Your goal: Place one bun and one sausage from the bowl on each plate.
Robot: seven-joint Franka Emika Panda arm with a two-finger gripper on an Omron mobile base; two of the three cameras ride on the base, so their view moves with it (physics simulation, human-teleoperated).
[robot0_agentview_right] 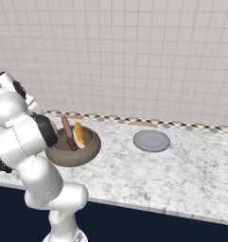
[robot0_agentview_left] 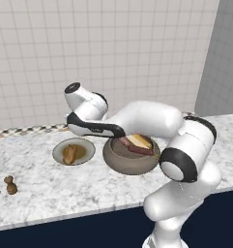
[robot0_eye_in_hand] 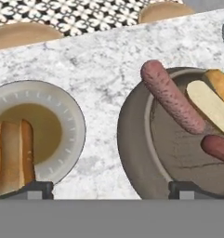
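Where the hand view looks down past the two dark fingertips [robot0_eye_in_hand: 35, 188], the gripper [robot0_eye_in_hand: 111, 189] stands released, its jaws spread wide with nothing between them. One tip sits over the near rim of the brown-centred plate [robot0_eye_in_hand: 69, 116], the other over the near wall of the bowl [robot0_eye_in_hand: 132, 148]. On that plate lies one split bun [robot0_eye_in_hand: 11, 153], reaching under the left tip. The bowl, just beside the plate, holds a sausage [robot0_eye_in_hand: 171, 95] leaning on its rim, a second sausage [robot0_eye_in_hand: 218, 148] lower inside, and a second bun [robot0_eye_in_hand: 211, 100] at the right edge.

The left base view places plate and bowl side by side on the marble counter [robot0_agentview_left: 40, 189], with the arm bent low above them and two small brown shakers [robot0_agentview_left: 10, 185] at the far left.

The right base view adds the plain bluish-grey plate [robot0_agentview_right: 152, 141], which lies bare on the counter, well apart from the bowl on its other side.
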